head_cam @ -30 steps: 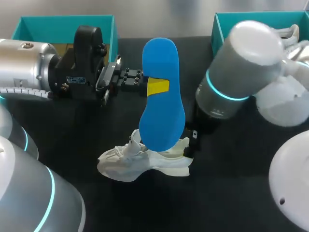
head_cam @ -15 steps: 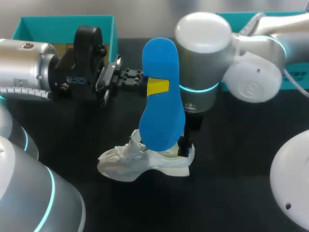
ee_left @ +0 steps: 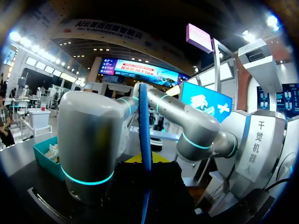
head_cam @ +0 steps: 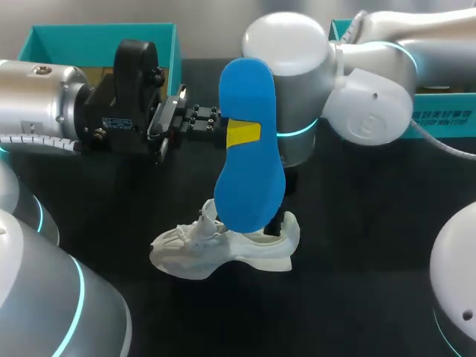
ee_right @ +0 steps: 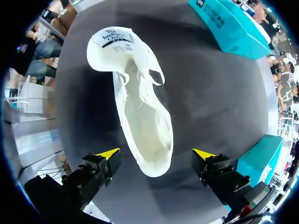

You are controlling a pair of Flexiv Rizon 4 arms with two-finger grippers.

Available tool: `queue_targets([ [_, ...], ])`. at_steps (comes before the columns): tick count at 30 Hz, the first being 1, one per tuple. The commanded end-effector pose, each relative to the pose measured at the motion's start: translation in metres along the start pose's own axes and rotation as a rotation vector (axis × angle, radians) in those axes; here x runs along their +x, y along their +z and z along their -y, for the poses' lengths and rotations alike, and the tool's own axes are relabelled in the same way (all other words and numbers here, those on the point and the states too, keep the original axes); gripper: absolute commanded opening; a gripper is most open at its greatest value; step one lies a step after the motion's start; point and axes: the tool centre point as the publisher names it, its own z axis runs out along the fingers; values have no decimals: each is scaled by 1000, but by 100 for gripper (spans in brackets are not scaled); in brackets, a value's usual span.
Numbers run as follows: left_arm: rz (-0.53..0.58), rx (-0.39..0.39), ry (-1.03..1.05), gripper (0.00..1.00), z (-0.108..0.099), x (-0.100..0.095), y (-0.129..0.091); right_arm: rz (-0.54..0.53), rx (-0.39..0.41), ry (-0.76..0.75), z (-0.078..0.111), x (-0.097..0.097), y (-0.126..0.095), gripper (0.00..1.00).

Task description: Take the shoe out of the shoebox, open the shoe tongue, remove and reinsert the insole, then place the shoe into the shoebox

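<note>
A blue insole [head_cam: 249,149] hangs upright above the table, seen edge-on in the left wrist view [ee_left: 145,135]. My left gripper [head_cam: 242,134] is shut on its middle, one yellow tip showing on the blue face. Under the insole a white shoe [head_cam: 223,253] stands on the black table, toe to the left. My right arm [head_cam: 297,89] reaches over from the right, and its gripper [head_cam: 277,222] is mostly hidden behind the insole, above the heel. In the right wrist view the right gripper [ee_right: 156,154] is open, and the heel end of the shoe [ee_right: 140,107] lies below and between its fingertips [ee_right: 108,153].
A teal shoebox [head_cam: 44,41] stands at the back left behind my left arm. Another teal box [head_cam: 439,111] sits at the back right, partly covered by my right arm. Black tabletop [head_cam: 357,245] lies bare right of the shoe.
My right arm has swung left, its open gripper shifting only slightly and staying above the shoe's heel. The left arm and the insole have stayed put.
</note>
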Motion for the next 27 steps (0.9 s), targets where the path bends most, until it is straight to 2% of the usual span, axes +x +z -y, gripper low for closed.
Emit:
queue_targets([
  [1, 2, -1, 0, 0, -1, 1, 0, 8, -16, -16, -10, -2, 3, 100],
  [9, 2, -1, 0, 0, -1, 1, 0, -19, -60, -79, -32, -18, 27, 100],
  [20, 2, -1, 0, 0, -1, 1, 0, -61, -95, -100, -42, -27, 63, 100],
  [27, 2, -1, 0, 0, -1, 1, 0, -69, -85, -111, -46, -30, 78, 100],
])
